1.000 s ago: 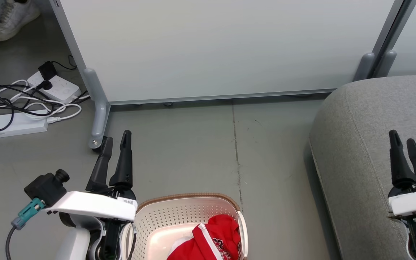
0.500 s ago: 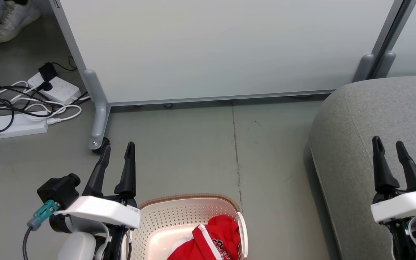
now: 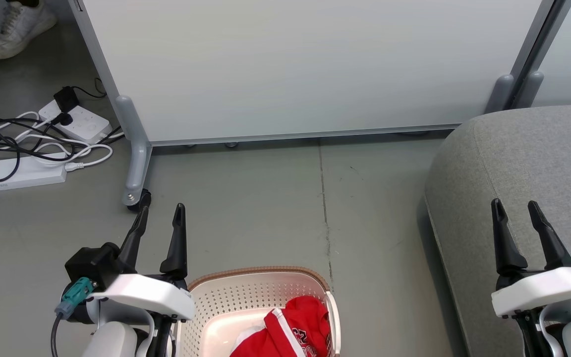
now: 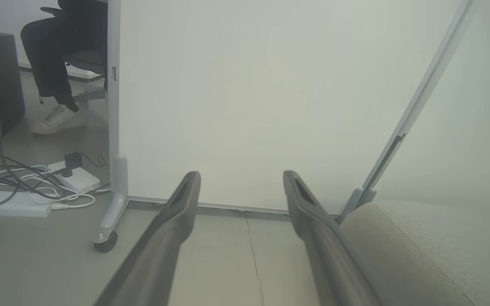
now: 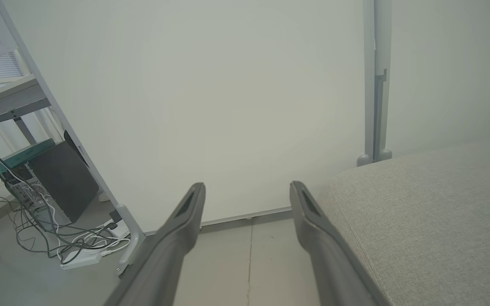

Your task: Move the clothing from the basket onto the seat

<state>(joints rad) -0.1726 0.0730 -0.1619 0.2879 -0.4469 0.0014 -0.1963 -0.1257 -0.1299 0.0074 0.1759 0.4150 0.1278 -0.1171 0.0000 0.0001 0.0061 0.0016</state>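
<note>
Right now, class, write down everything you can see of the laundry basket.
The basket is cream-white plastic with perforated walls, a brown rim and rounded corners. It stands upright on the grey floor at the head view's bottom edge, which cuts off its near part. Red clothing with a white stripe lies heaped inside, against its right wall.
</note>
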